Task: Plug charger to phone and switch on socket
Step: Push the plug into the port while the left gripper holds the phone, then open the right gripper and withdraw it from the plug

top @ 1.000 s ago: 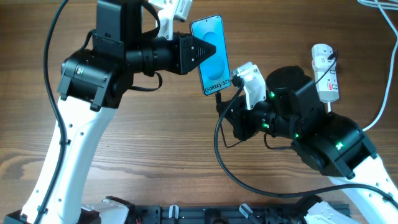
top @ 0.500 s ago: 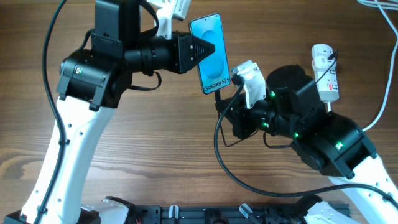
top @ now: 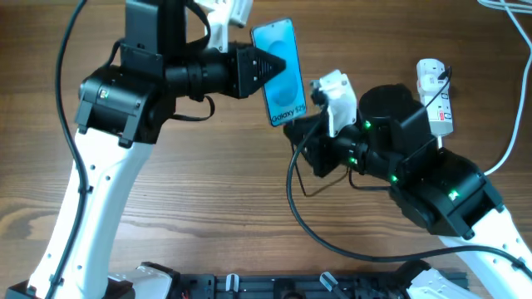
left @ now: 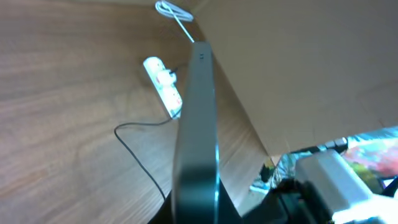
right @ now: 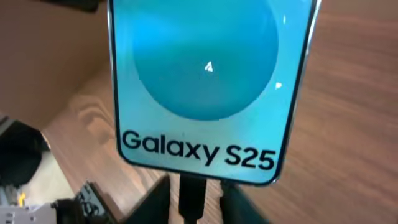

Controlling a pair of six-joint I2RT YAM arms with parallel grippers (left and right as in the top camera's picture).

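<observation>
Wood table point(top: 208, 208), 1 phone point(top: 287, 87) pinched by L end effector point(top: 274, 65), R end effector point(right: 194, 205) spread round 1 charger point(right: 191, 185), 1 socket point(top: 438, 104)

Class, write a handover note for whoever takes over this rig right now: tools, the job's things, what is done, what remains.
Left tool: shut on the phone, held off the table.
Right tool: slightly open, one jaw each side of the charger plug.
Done: plug looks seated in the phone's lower end.
To do: switch on the socket, lying at the table's right side.
</observation>
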